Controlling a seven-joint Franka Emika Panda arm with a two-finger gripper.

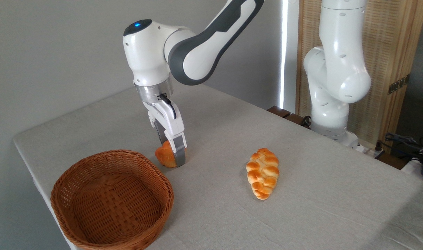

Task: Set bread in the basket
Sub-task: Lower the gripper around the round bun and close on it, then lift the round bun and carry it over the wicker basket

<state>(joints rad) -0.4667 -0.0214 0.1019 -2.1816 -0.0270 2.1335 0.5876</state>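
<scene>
From my station I see the bench (301, 180) under its pale cloth, taking up most of the view, with the arm (197, 45) bent down over its left half. The basket (110, 199) sits at the near left corner and holds nothing, so nothing has been delivered. A braided loaf (263, 173) lies well apart to the right; I judge it is not my target. The tool (173, 156) points straight down, its fingers either side of the bread (165, 157), the small orange bun just beyond the basket's far rim. The near finger covers part of the bun and the fingers are open around it, not yet closed on it. The bun seems to rest on the bench or barely off it. I judge the grasp is not yet made; closing, lifting, carrying over the rim and releasing are all left.
</scene>
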